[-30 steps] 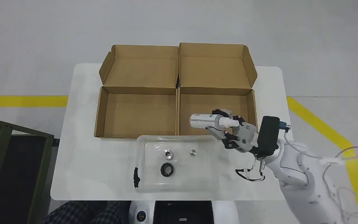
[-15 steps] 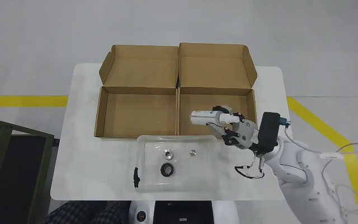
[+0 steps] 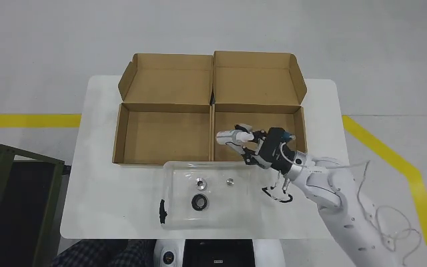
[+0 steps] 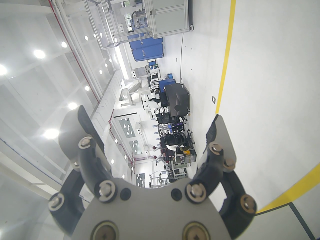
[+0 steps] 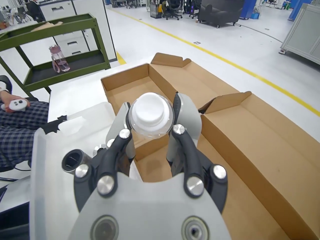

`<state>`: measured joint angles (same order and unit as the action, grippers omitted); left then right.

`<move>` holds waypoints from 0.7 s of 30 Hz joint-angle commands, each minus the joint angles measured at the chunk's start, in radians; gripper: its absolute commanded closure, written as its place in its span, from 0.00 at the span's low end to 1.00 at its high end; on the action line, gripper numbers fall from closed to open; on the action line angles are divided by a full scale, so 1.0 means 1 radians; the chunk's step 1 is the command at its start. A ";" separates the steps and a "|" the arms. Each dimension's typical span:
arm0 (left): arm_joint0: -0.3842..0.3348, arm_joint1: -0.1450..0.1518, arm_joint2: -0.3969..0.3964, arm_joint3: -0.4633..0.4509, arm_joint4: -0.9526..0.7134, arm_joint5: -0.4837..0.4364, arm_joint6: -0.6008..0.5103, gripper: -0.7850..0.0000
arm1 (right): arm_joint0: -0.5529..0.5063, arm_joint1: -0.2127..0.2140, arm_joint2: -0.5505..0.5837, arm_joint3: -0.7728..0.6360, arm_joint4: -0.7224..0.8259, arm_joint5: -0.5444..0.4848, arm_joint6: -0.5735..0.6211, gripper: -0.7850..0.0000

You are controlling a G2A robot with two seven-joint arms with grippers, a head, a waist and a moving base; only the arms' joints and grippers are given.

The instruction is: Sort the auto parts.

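My right gripper (image 3: 248, 143) is shut on a white cylindrical part (image 3: 230, 138) and holds it level above the front left area of the right cardboard box (image 3: 288, 130). In the right wrist view the white part (image 5: 150, 116) sits clamped between the fingers, above that box's floor (image 5: 150, 162). The left cardboard box (image 3: 163, 137) stands beside it. A clear tray (image 3: 247, 200) in front of the boxes holds a silver nut (image 3: 200, 182), a small silver piece (image 3: 229, 180) and a black ring (image 3: 199, 201). My left gripper (image 4: 150, 116) is open, holds nothing and faces the room.
A small black part (image 3: 161, 212) lies at the tray's left edge. Both box lids (image 3: 253, 77) stand open at the back. A green cart (image 3: 20, 193) stands beside the table on the left. Bare white table (image 3: 100, 120) surrounds the boxes.
My right gripper has carried the white part to the left, from the right box's front part toward its left wall, and the arm has turned inward.
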<state>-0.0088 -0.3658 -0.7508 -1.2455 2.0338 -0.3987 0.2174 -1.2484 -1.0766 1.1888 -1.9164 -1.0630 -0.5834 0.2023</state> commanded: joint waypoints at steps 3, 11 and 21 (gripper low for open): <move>0.000 0.000 0.000 0.000 0.000 0.000 0.000 0.00 | 0.052 -0.009 -0.037 0.056 -0.033 0.044 0.025 1.00; 0.000 0.000 0.000 0.000 0.000 0.000 0.000 0.00 | 0.140 -0.026 -0.089 0.148 -0.076 0.090 0.070 1.00; 0.000 0.000 0.000 0.000 0.000 0.000 0.000 0.00 | 0.267 -0.056 -0.172 0.293 -0.092 0.123 0.116 1.00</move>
<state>-0.0088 -0.3658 -0.7508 -1.2455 2.0338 -0.3987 0.2174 -0.9946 -1.1291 1.0263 -1.6379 -1.1506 -0.4645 0.3132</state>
